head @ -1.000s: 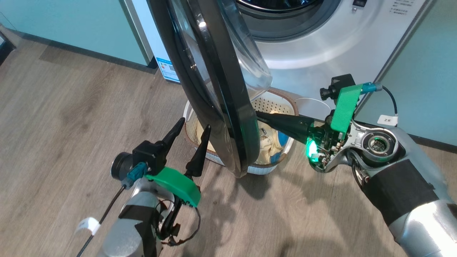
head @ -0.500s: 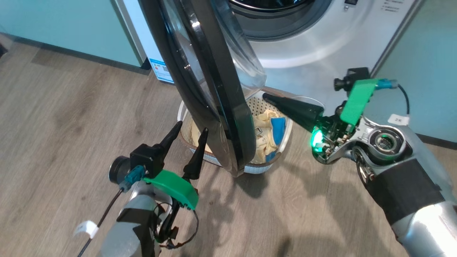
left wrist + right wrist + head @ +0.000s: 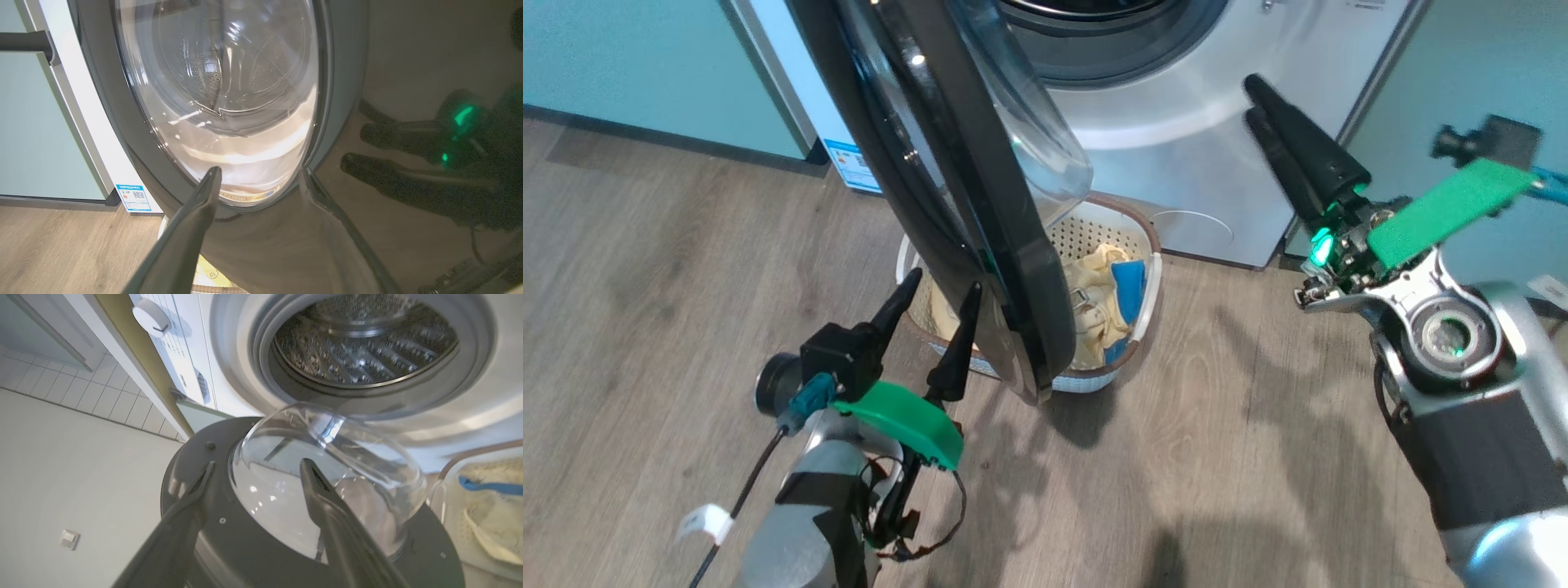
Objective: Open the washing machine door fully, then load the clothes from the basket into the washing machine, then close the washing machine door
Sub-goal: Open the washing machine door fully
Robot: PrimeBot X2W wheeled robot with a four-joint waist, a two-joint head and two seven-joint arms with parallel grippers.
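1 door (image 3: 988,237), 1 basket (image 3: 1086,381) (w/ clothes (image 3: 1094,278))

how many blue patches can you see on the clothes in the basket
2. One large blue patch by the basket's right wall, a smaller one near its front rim. The washing machine door covers the basket's left side, so more may be hidden.

Quick head count at the washer

One washing machine (image 3: 1176,163), one washing machine door (image 3: 980,245), one basket (image 3: 1150,273). The clothes (image 3: 1090,282) are a single yellow heap, so I can't split it into separate pieces (two blue patches (image 3: 1129,282) show, that's as far as counting goes). Two grippers, left gripper (image 3: 943,280) and right gripper (image 3: 1251,98), with two dark fingers (image 3: 894,300) each, so four in all. One blue label (image 3: 851,163) on the machine, one white dial (image 3: 151,317).
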